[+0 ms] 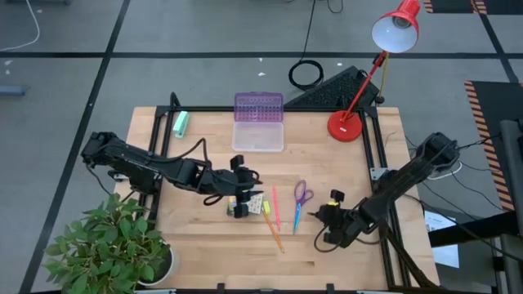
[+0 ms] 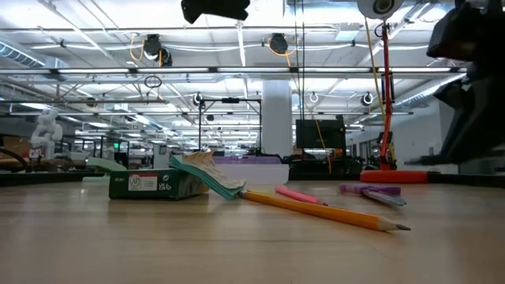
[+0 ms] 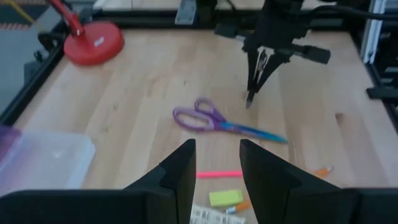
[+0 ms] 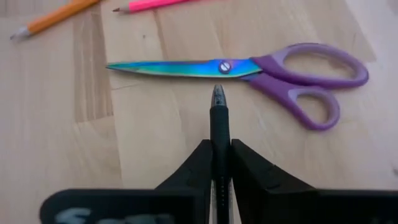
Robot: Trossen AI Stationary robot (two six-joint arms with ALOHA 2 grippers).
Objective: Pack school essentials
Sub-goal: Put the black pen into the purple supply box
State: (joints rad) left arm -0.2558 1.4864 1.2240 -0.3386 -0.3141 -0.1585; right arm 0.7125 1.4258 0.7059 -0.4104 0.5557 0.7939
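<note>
The yellow-green crayon box [image 2: 158, 183] lies on the table with its flap open, a small yellow piece [image 3: 225, 198] beside it. To its right lie a pink pencil [image 1: 276, 208], an orange pencil [image 2: 331, 211] and the purple-handled scissors [image 4: 249, 71]. My left gripper [image 3: 217, 168] hovers open above the crayon box, nothing between its fingers. My right gripper [image 4: 219, 155] stands right of the scissors, shut on a black pen [image 4: 218, 118]. My right gripper pinches the black pen's shaft [image 4: 219, 138] between its two fingers, which lie along the pen. The pen's tip [image 4: 218, 93] sticks out past the fingertips, slanting down toward the table's left. Whether the tip touches the table, I cannot tell.
A clear box with a purple lid [image 1: 258, 122] stands at the far middle, a mint-green stapler [image 1: 181, 123] at the far left. A red desk lamp [image 1: 347, 122] stands at the far right, a potted plant [image 1: 114, 245] at the near left corner.
</note>
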